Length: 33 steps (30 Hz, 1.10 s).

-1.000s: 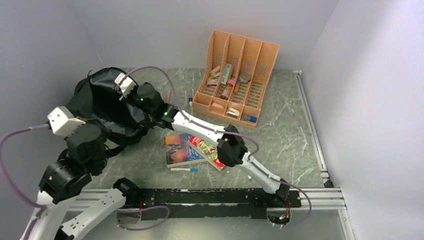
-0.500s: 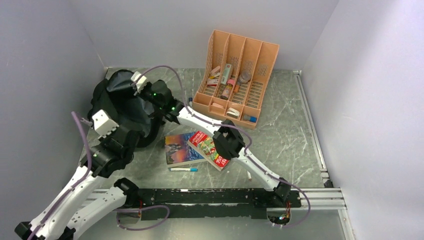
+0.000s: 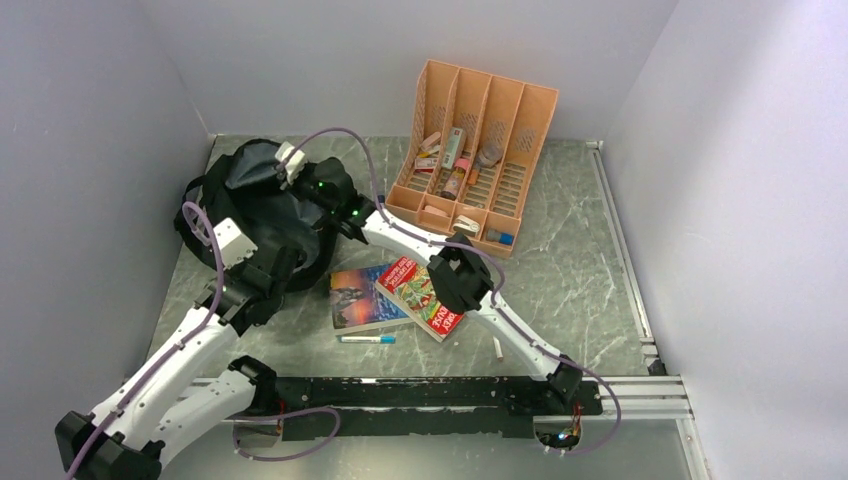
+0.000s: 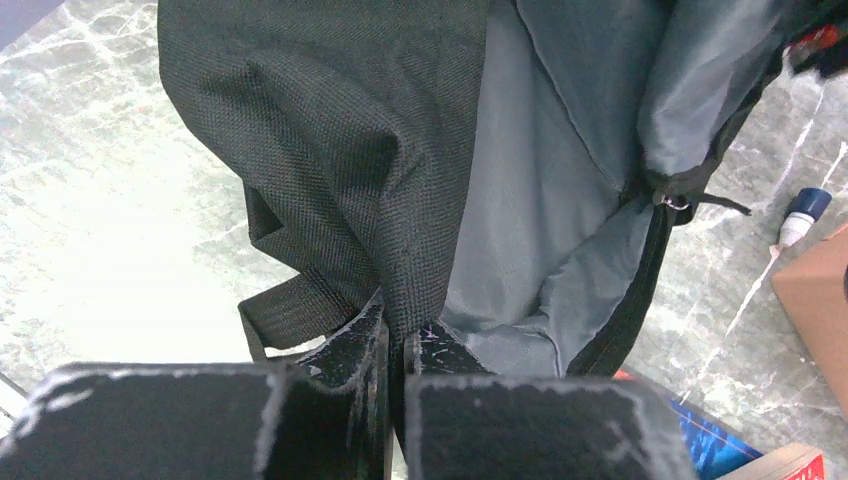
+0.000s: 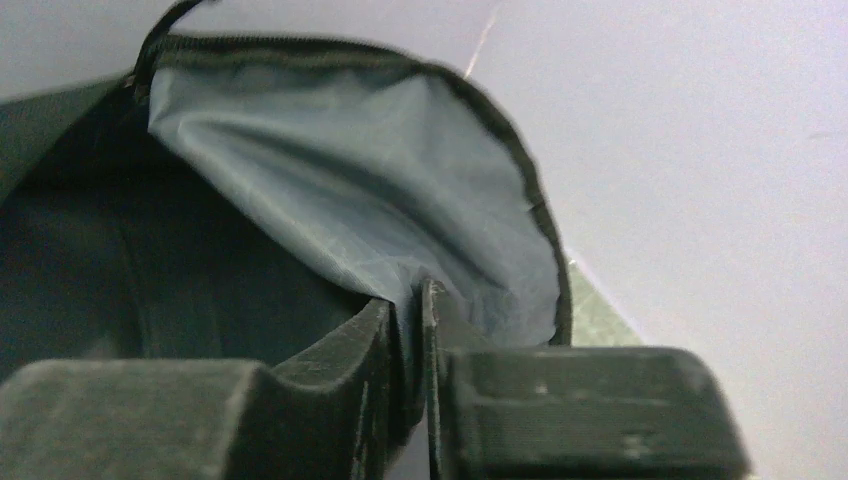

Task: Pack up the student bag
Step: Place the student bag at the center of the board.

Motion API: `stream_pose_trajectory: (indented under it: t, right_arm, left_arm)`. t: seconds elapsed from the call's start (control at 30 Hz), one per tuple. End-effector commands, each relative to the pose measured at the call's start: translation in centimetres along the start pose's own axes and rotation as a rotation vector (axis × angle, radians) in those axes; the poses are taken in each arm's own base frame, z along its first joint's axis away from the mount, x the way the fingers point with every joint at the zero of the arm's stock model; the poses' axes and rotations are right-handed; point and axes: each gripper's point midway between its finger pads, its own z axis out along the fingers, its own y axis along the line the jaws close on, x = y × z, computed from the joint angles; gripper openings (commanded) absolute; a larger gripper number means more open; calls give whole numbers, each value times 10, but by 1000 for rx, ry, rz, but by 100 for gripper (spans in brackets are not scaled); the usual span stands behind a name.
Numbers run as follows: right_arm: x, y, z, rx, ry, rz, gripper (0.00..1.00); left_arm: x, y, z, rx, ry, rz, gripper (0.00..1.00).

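The student bag (image 3: 245, 195), black with grey lining, sits at the back left of the table, its mouth held open between both arms. My left gripper (image 3: 283, 258) pinches the bag's near black edge; in the left wrist view its jaws are shut on that black fabric (image 4: 420, 200), with a strap loop (image 4: 290, 310) beside them. My right gripper (image 3: 300, 172) is at the bag's upper rim. In the right wrist view its fingers stand almost together with the grey lining (image 5: 350, 190) pinched between them, and the zip edge (image 5: 500, 130) arches above.
Two books (image 3: 362, 298) (image 3: 420, 294) lie in front of the bag, with a pen (image 3: 367, 339) nearer the arms. An orange slotted organizer (image 3: 475, 150) with several small items stands at the back. A small white stick (image 3: 498, 348) lies near the right arm's base.
The left arm has swung in and down towards the bag's near edge. The right gripper has moved right and back with the rim, and the bag has shifted and its mouth has spread.
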Motion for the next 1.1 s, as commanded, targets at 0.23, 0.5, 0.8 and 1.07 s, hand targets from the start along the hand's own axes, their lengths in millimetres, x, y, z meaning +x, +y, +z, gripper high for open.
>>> stream_pose_trajectory:
  t: [0.23,0.5,0.8,1.07]
  right_arm:
    - [-20,13,-43,-102,93,221,42]
    - [-34,-4,-72,-45,170,324,51]
    - [-33,-25,-154,195,423,598,61]
    - [21,-13,-308,514,680,917,66]
  left_arm:
    - [18,1,16,3,61,13,5]
    - [61,17,25,-10,164,0,5]
    - [80,15,29,21,214,-24,5]
    - [94,14,22,47,302,22,42]
